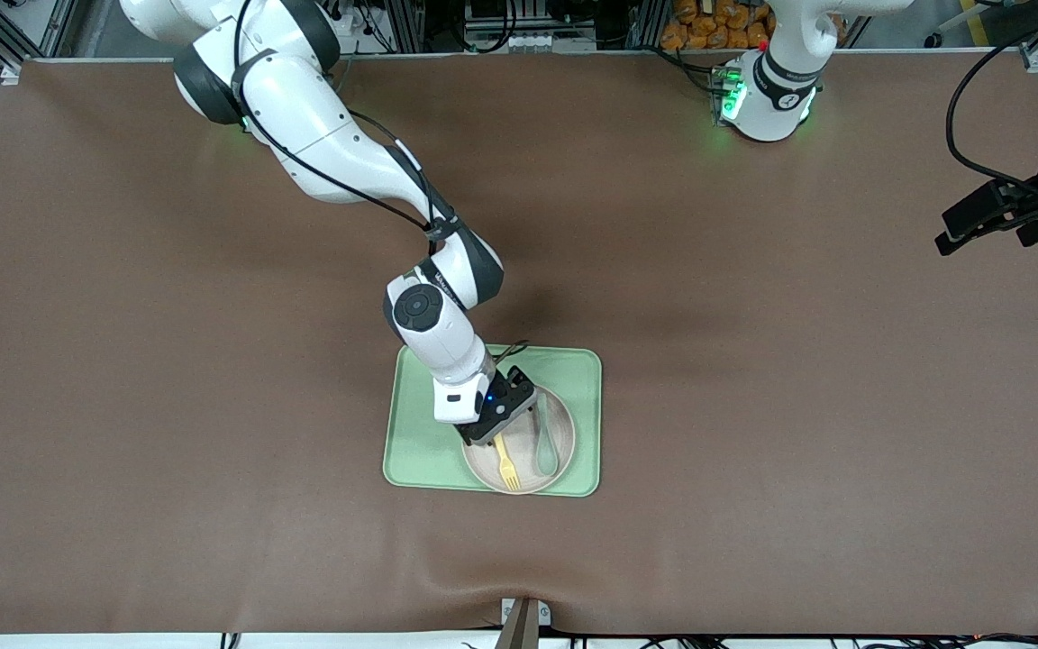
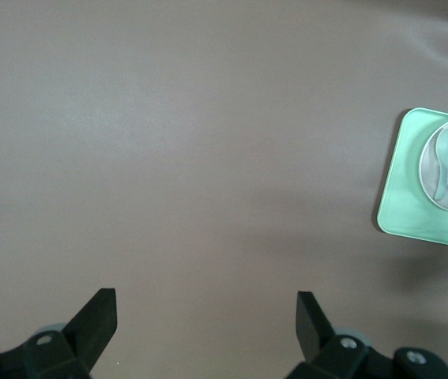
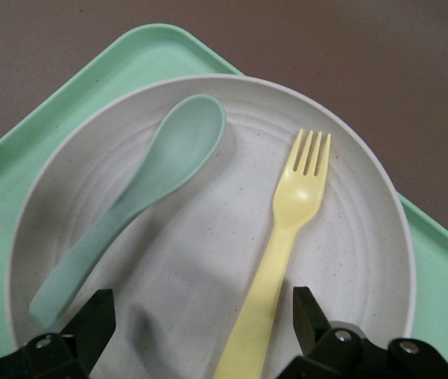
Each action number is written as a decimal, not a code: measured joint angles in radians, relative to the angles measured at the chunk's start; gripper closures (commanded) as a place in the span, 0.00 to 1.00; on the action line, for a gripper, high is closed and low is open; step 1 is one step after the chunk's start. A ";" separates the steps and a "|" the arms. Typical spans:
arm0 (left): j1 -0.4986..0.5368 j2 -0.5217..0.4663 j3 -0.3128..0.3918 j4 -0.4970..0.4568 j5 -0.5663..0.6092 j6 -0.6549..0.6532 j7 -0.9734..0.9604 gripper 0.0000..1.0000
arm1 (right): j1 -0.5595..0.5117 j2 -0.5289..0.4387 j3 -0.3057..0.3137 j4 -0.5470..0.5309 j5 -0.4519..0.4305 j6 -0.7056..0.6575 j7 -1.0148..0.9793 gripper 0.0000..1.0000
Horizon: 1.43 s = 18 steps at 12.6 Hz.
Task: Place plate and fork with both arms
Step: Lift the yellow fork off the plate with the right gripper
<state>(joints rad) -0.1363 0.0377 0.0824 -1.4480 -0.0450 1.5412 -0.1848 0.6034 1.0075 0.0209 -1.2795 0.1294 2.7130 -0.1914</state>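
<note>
The off-white plate (image 1: 566, 446) lies on the light-green tray (image 1: 420, 442), in the corner nearest the front camera toward the left arm's end. On the plate rest the pale-yellow fork (image 1: 508, 467) and a grey-green spoon (image 1: 544, 448), side by side. My right gripper (image 1: 490, 434) hovers low over the plate and is open. In the right wrist view the fork (image 3: 299, 189) has its handle running between the fingers (image 3: 312, 314), untouched, with the spoon (image 3: 152, 181) alongside on the plate (image 3: 208, 229). My left gripper (image 1: 1006, 216) waits open in the air over the left arm's end of the table.
Brown cloth covers the whole table. The left wrist view looks down on bare cloth between the open left gripper (image 2: 206, 312), with the tray (image 2: 401, 197) and plate (image 2: 433, 170) off at its edge. A small bracket (image 1: 523, 617) sits at the table's front edge.
</note>
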 measured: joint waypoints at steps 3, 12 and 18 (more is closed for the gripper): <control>0.000 0.000 0.000 0.000 0.000 -0.003 0.000 0.00 | 0.000 0.006 -0.003 -0.008 -0.015 0.019 0.000 0.00; 0.000 0.000 0.000 -0.002 0.000 -0.012 0.000 0.00 | 0.000 0.006 -0.006 -0.019 -0.016 0.037 -0.001 1.00; 0.000 0.000 0.001 -0.002 0.000 -0.014 0.000 0.00 | -0.001 0.002 -0.007 -0.019 -0.016 0.038 0.000 1.00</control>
<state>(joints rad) -0.1362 0.0377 0.0833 -1.4500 -0.0450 1.5269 -0.1847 0.6021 1.0099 0.0142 -1.2983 0.1133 2.7511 -0.1916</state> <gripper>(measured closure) 0.000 0.837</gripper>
